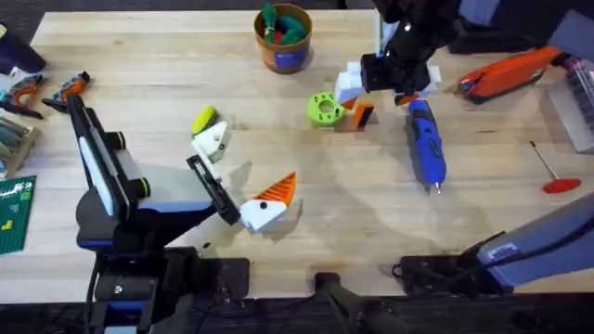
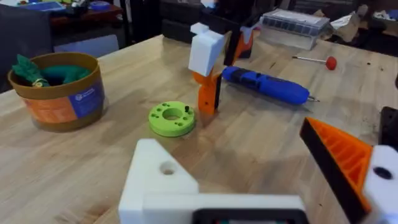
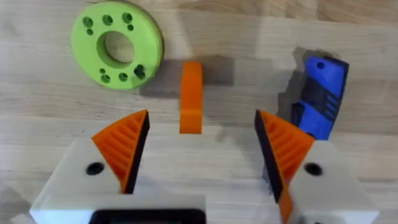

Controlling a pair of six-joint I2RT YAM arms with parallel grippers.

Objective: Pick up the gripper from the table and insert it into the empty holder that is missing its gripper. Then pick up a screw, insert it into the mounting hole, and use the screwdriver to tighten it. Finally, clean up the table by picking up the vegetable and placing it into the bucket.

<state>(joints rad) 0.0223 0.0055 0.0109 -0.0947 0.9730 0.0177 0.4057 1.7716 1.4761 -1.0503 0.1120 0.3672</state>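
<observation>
Above the table (image 1: 167, 83), the right hand (image 3: 198, 158) hangs wide open, empty, astride the gripper (image 3: 191, 96); an off-centre closure risks toppling it.

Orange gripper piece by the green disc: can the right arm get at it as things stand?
Probably yes. The right end effector hangs directly above the gripper with its fingers open to either side. The green disc and the screwdriver lie off to the sides, outside the gap.

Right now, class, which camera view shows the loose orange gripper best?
The right wrist view: the gripper lies unobstructed between the right end effector fingers. In the overhead view it is small, beside the green disc; in the left wrist view it is partly hidden by that end effector.
</observation>
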